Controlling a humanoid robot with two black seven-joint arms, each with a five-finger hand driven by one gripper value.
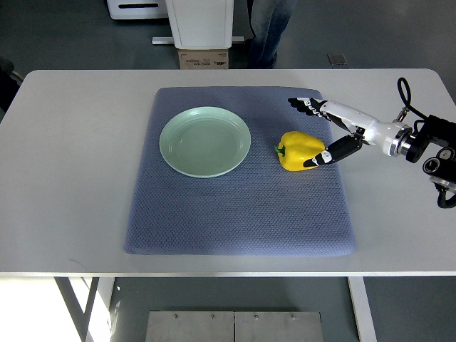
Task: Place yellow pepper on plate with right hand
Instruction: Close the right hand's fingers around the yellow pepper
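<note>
A yellow pepper (298,150) with a green stem lies on the blue-grey mat (235,206), right of a pale green plate (205,141) that holds nothing. My right hand (313,132) comes in from the right edge and is open. Its fingers (305,105) are spread above and behind the pepper, and its thumb (324,157) touches or nearly touches the pepper's right side. The hand does not hold the pepper. The left arm is out of view.
The mat lies in the middle of a white table (71,178). A cardboard box (204,58) and white equipment stand beyond the table's far edge, with a person's legs (269,32) next to them.
</note>
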